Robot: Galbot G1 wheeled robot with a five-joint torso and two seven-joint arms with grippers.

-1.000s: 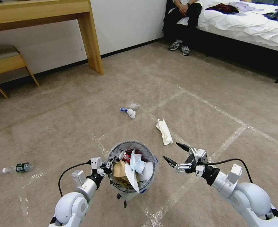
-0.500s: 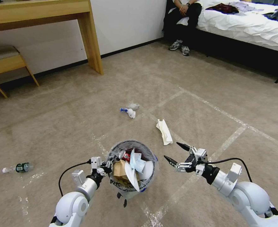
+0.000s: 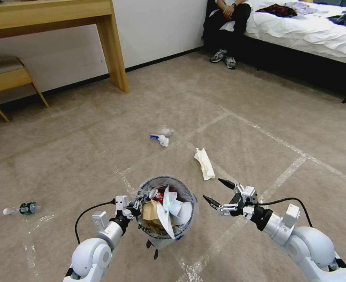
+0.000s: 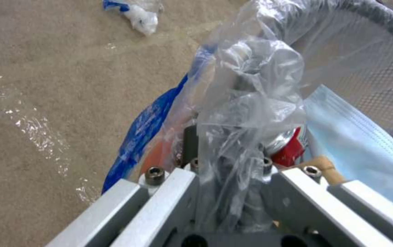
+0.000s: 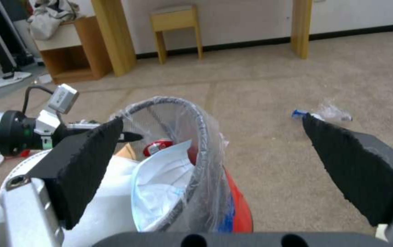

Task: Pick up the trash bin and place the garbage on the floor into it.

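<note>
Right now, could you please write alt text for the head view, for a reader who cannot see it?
The left pincer grips the rim of a full trash bin, and the open right pincer hangs beside it. On the beige carpet beyond lie a white slipper, a crumpled wrapper and a small bottle.

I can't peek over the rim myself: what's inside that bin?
The bin holds a red can, a brown paper bag, a blue face mask and white paper. Whatever lies beneath them is covered.
</note>
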